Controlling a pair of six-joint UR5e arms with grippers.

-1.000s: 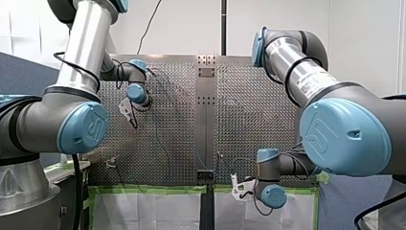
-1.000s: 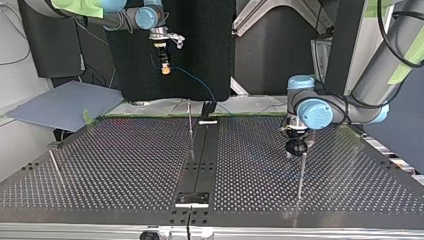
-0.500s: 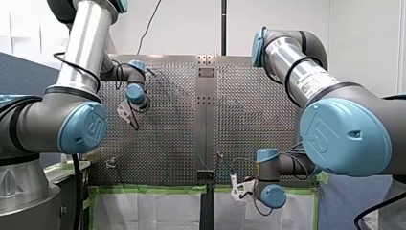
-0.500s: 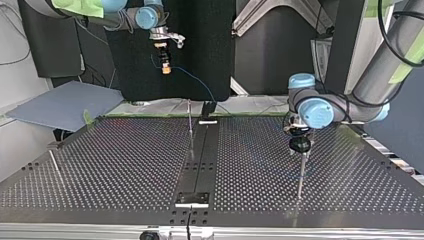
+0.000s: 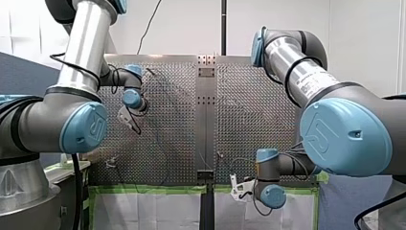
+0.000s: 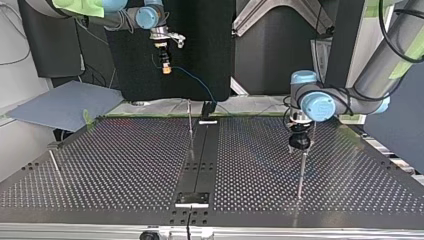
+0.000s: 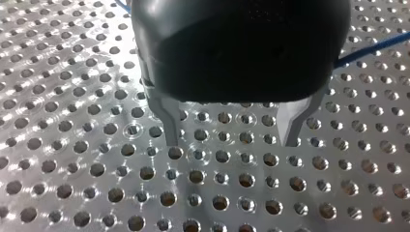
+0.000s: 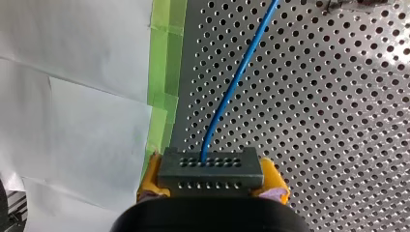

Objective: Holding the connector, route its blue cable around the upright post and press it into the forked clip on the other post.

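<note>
One perforated metal table (image 6: 125, 165) bears a thin metal post (image 6: 190, 122) beside its dark central rail (image 6: 200, 160), a second post (image 6: 301, 172) well right of the rail in the top view, and a third post (image 6: 54, 162) far left of it. My right gripper (image 8: 211, 178), its two yellow pads (image 8: 151, 181) clamped on the single dark grey connector (image 8: 211, 166), holds it high beyond the rail's far end, with the one blue cable (image 8: 231, 89) descending toward the rail. My left gripper (image 7: 232, 140), its two metal fingers (image 7: 170, 123) apart, hangs just beyond the second post.
</note>
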